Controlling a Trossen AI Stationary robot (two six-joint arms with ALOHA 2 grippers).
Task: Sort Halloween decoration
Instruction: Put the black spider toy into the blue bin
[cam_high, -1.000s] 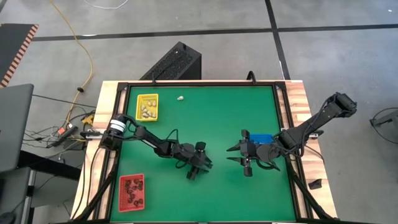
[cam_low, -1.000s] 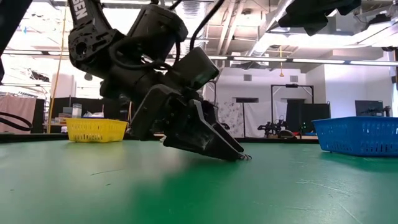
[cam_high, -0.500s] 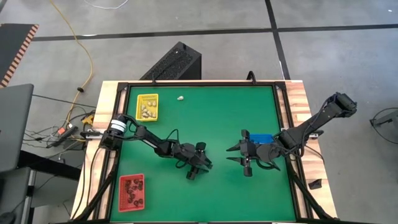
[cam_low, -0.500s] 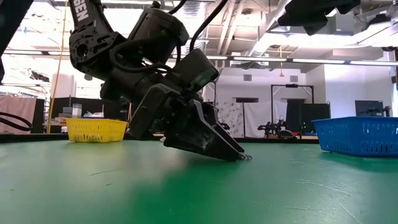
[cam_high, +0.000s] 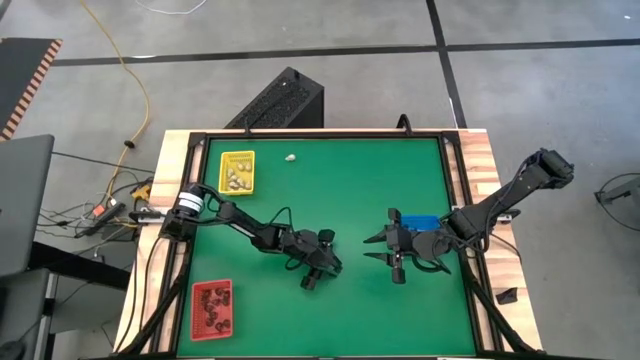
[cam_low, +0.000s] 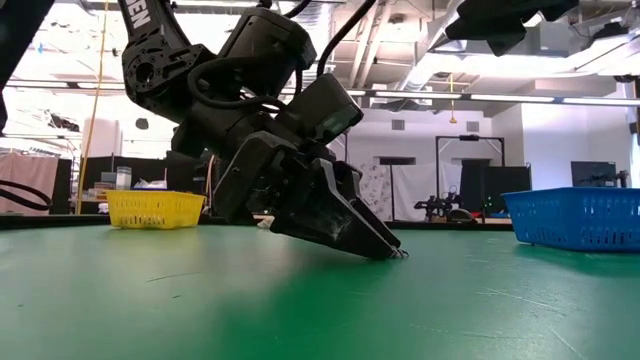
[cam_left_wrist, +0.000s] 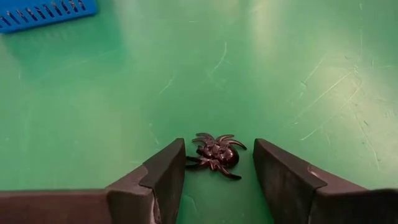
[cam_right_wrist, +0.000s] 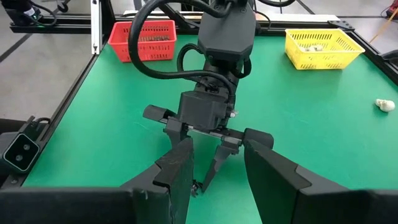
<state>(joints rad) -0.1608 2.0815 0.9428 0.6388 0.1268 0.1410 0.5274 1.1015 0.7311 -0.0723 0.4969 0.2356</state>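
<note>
A black spider trinket (cam_left_wrist: 216, 154) lies flat on the green mat between the open fingers of my left gripper (cam_left_wrist: 217, 163), which stand on either side of it; I cannot tell whether they touch it. That gripper (cam_high: 318, 268) slants down at mid-table with its tips at the mat (cam_low: 397, 251). My right gripper (cam_high: 385, 250) waits open beside the blue tray (cam_high: 420, 222) and faces the left gripper (cam_right_wrist: 208, 134). A whitish trinket (cam_high: 290, 158) lies alone on the mat near the far edge. The yellow tray (cam_high: 237, 171) holds whitish trinkets and the red tray (cam_high: 211, 308) holds dark ones.
The table has a raised black frame (cam_high: 447, 150) around the green mat. The yellow tray sits at the far left, the red tray at the near left, and the blue tray (cam_low: 575, 217) at the right under my right arm. Open mat lies between the two grippers.
My left gripper has edged slightly toward the table's right, with its tips staying down at the mat. My right arm has kept still.
</note>
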